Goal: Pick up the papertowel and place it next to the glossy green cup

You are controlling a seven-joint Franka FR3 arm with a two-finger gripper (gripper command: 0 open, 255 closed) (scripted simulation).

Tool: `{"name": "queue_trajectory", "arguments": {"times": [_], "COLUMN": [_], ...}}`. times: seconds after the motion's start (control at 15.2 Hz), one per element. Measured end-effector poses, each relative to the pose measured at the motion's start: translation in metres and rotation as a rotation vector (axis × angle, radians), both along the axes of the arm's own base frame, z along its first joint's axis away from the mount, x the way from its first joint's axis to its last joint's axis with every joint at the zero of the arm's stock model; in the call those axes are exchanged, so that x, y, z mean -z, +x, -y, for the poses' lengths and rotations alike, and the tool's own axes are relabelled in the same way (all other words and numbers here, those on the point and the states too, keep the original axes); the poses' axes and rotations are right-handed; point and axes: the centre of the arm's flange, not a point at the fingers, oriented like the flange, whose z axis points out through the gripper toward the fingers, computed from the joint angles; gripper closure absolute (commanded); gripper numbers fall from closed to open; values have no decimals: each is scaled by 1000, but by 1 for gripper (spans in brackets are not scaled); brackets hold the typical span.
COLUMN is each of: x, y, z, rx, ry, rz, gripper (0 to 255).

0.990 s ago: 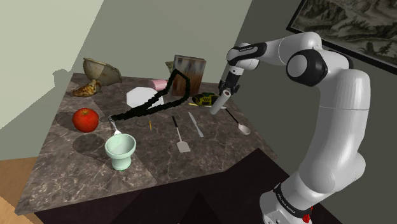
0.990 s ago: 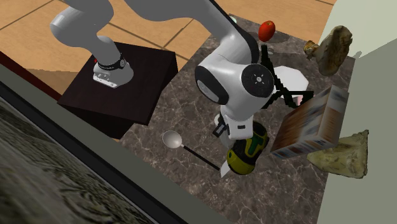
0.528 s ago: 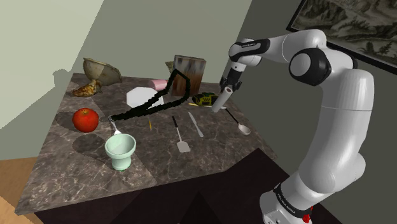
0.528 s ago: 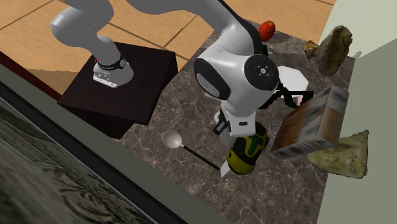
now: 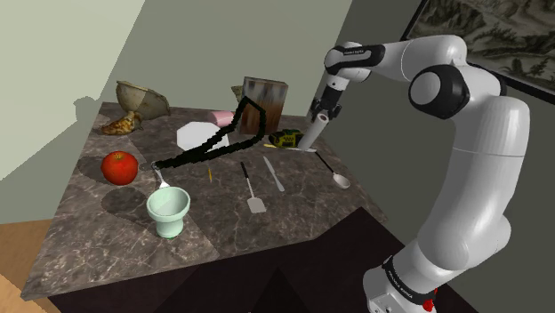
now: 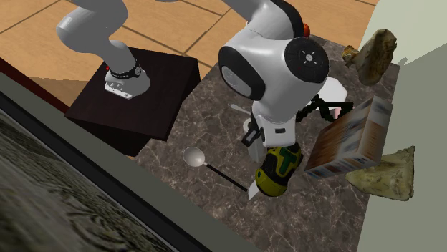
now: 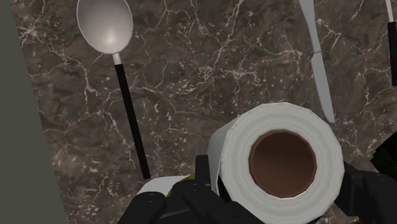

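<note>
Gripper (image 7: 287, 205) with its black fingers (image 7: 368, 191) clasped on either side of the white paper towel roll (image 7: 278, 167), whose brown core faces the wrist camera. In the shoulder view the roll is tilted over the dark marbled counter (image 5: 107, 233). It is well apart from the pale green cup (image 5: 168, 212), to the cup's right and farther back. A spoon (image 7: 105, 25) also lies well right of the cup.

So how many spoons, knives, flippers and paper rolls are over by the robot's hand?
Spoon: 1
Knife: 1
Spatula: 1
Paper towel roll: 1
Total: 4
</note>
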Motion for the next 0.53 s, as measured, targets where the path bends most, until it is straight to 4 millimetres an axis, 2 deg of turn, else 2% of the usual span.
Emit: {"name": "queue_trajectory", "arguments": {"times": [0.53], "x": [-42], "y": [0], "z": [1], "rx": [0], "ry": [0], "rz": [0], "gripper": [255]}}
